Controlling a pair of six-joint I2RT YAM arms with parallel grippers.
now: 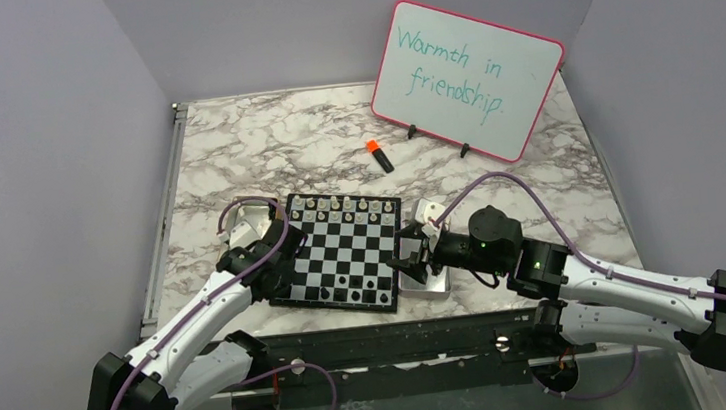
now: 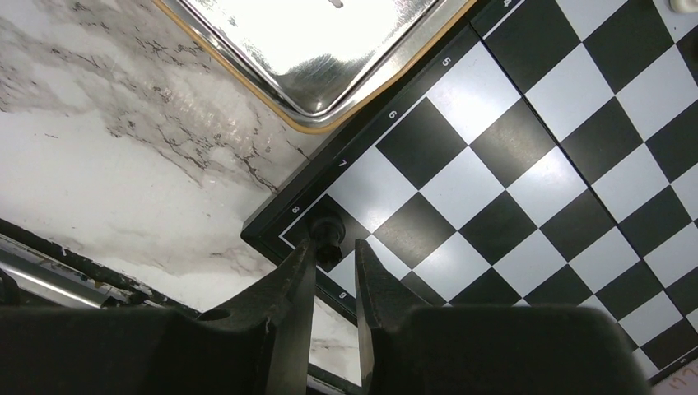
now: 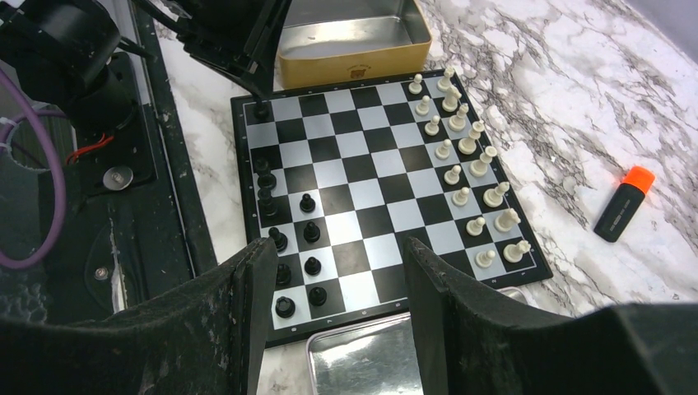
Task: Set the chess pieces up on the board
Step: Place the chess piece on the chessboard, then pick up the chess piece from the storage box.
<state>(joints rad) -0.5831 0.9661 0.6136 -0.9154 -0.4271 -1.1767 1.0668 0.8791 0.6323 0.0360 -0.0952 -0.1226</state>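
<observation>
Left gripper (image 2: 336, 248), jaws narrowly parted, is held over a corner square of the board (image 2: 527, 164), a black piece (image 2: 328, 237) at its fingertips for the back rank; whether it is pinched cannot be told; right gripper (image 3: 337, 247) is seen wide open, empty.

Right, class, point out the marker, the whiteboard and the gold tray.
marker (image 3: 621, 207), right wrist view, black body.
whiteboard (image 1: 467, 79), top view, white face.
gold tray (image 3: 329, 67), right wrist view, front wall.

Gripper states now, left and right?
Left gripper: jaws narrow around a black piece on the board corner; grip cannot be told.
Right gripper: open, empty.
</observation>
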